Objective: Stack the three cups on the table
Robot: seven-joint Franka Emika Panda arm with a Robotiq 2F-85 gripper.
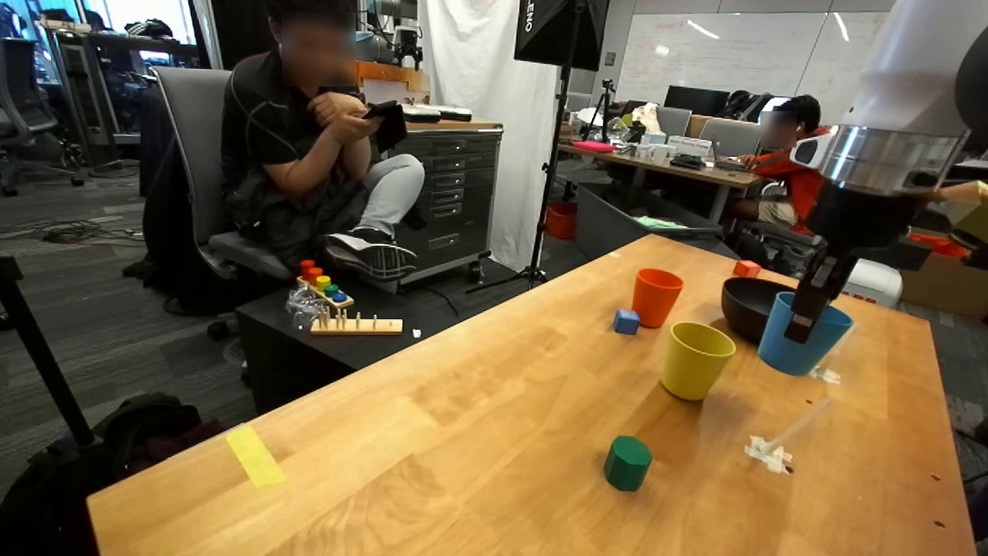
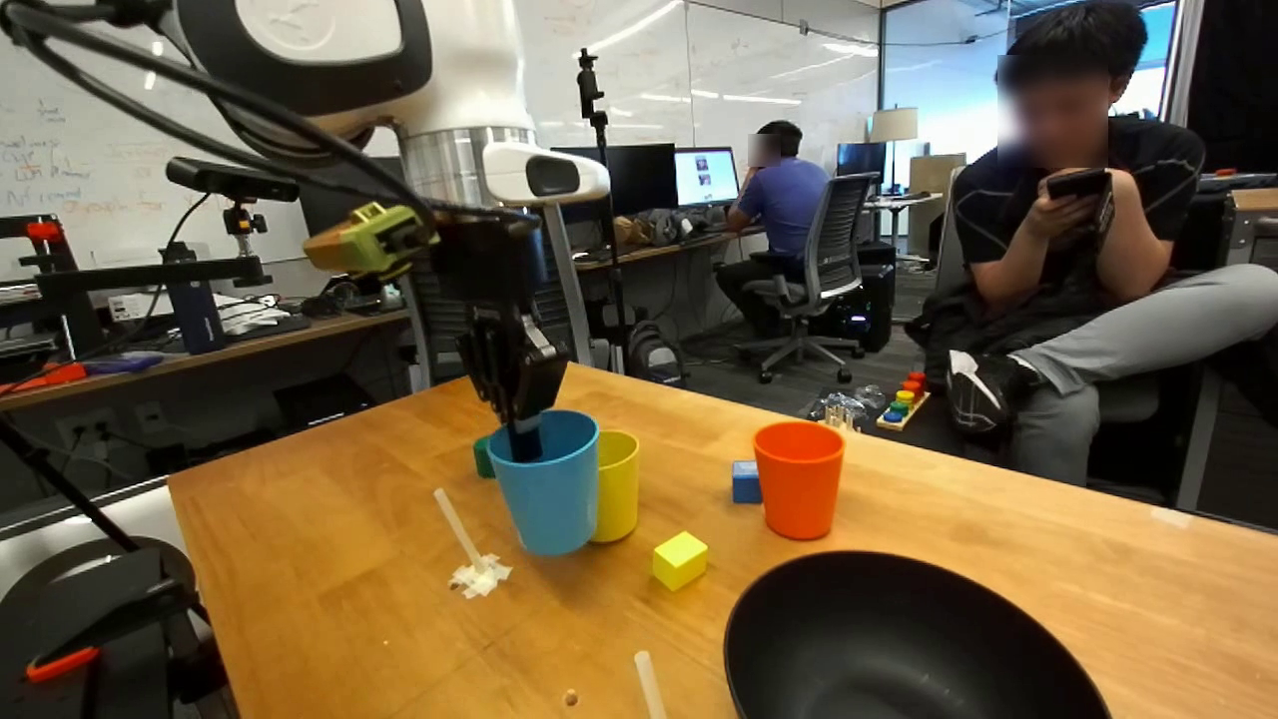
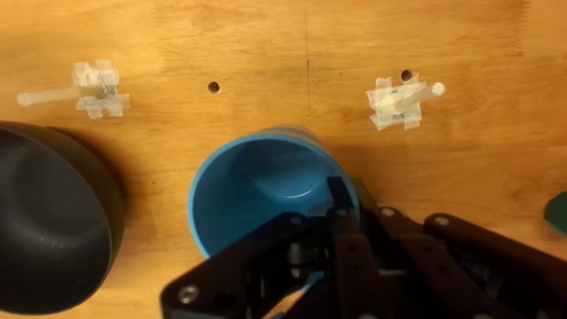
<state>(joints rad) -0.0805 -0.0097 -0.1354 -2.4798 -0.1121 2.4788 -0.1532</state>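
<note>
The light blue cup (image 1: 783, 347) is tilted slightly in both exterior views. My gripper (image 2: 524, 439) is shut on its rim, one finger inside the cup and one outside. In the wrist view, the gripper (image 3: 352, 188) pinches the right wall of the blue cup (image 3: 266, 181), whose inside looks empty. Its base is clear of the table (image 1: 463, 432). The yellow cup (image 1: 697, 363) stands upright close by; in an exterior view the blue cup partly hides the yellow cup (image 2: 621, 489). The orange cup (image 2: 799, 484) stands upright farther off. Neither shows in the wrist view.
A black bowl (image 3: 48, 221) sits beside the blue cup. A green block (image 1: 627, 463), a blue block (image 1: 626, 321), a yellow block (image 2: 679, 561) and a red-orange block (image 1: 746, 268) lie about. Thin pale sticks, two here (image 3: 421, 97), are taped to the table and stick up.
</note>
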